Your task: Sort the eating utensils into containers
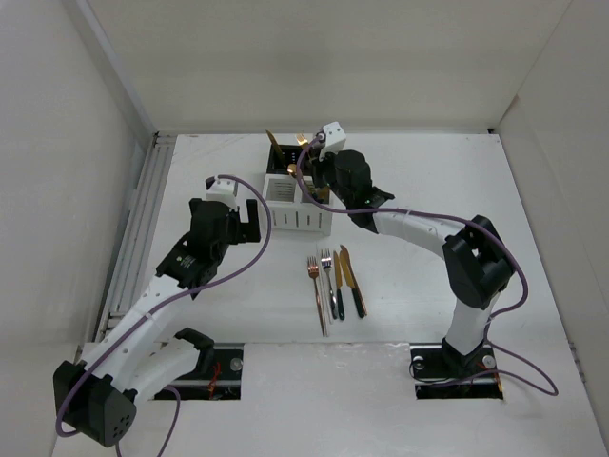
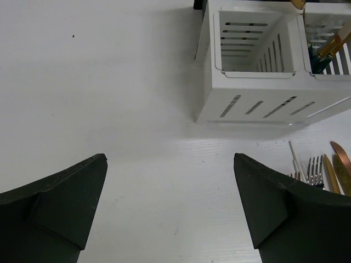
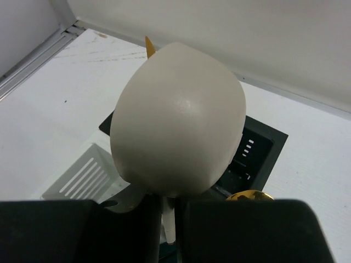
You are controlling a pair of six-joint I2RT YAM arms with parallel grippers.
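A flat white table (image 1: 428, 190) fills the floor of a plain box of white walls (image 1: 333, 57), with a metal rail (image 1: 143, 219) running along its left edge. Near the middle stands the white holder (image 1: 298, 205), and the black holder (image 1: 285, 152) sits just behind it, with gold pieces (image 1: 273, 143) sticking up out of it. A few forks and knives (image 1: 335, 281) lie side by side on the bare surface in front of the white holder.

The left gripper (image 2: 169, 159) hangs well above the table just left of the white holder, jaws spread wide and empty. The right gripper (image 3: 167, 213) is above the holders, nearly closed on the thin handle of the cream spoon (image 3: 178, 118), whose bowl faces the wrist camera. Which compartment lies below it is unclear.
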